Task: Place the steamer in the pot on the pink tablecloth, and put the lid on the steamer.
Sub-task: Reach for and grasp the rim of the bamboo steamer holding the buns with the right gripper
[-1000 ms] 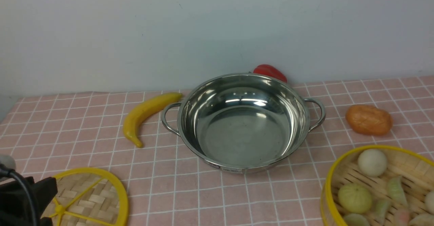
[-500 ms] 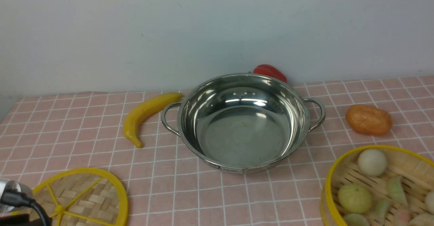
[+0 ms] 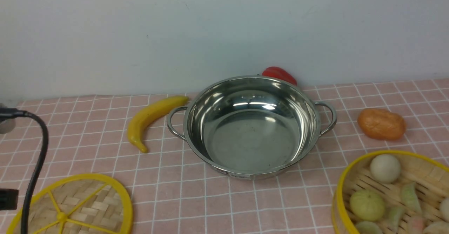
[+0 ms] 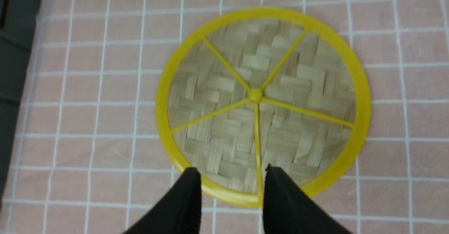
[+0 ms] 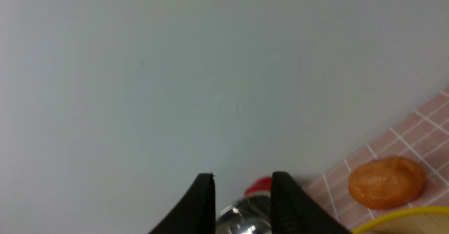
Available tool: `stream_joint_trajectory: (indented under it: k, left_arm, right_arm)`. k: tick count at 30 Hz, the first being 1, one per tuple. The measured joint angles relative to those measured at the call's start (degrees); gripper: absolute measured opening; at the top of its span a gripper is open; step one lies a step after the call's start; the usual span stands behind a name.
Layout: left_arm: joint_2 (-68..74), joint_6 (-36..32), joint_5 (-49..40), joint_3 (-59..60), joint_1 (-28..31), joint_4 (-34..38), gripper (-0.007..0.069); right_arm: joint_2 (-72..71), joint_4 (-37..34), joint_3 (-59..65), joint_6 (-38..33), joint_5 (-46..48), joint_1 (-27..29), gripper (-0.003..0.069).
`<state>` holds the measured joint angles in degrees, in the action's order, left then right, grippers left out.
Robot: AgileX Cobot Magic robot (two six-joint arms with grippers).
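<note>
Both jaws spread, gripping nothing, left gripper [image 4: 232, 171] hanging over lid [image 4: 256, 97], right gripper [image 5: 242, 176] facing wall [image 5: 140, 69], steamer [image 3: 361, 185] on cloth [image 3: 87, 135] near pot [image 3: 250, 128], not touching

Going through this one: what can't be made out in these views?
Steamer: cut off by the front view's right and bottom edges, so its contents cannot be counted.
Lid: clipped by the front view's bottom edge.
Red object: mostly hidden behind the pot.
Pot's label: too small to read.
</note>
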<state>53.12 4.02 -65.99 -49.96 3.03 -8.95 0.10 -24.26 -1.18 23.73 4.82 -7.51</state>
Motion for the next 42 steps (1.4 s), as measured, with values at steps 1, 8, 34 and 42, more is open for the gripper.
stream_joint_trajectory:
  k: [1, 8, 34, 42]
  left_arm:
    - [2.33, 0.16, -0.78, -0.62, 0.00, 0.07, 0.0243]
    - [16.87, -0.51, -0.29, -2.21, 0.00, 1.15, 0.0243]
    - [28.75, -3.49, 11.61, -4.76, -0.11, 8.59, 0.0243]
    - [7.94, -10.65, 9.67, -8.44, -0.17, 16.68, 0.0243]
  right_arm:
    - [0.00, 1.33, -0.64, -0.08, 1.63, -0.28, 0.0243]
    - [-0.13, 5.81, -6.92, -2.59, 8.22, -3.71, 0.0243]
    - [2.84, 0.54, -10.70, -19.50, 11.82, -13.63, 0.0243]
    - [19.23, 1.99, -20.29, -28.44, 19.69, -13.62, 0.0243]
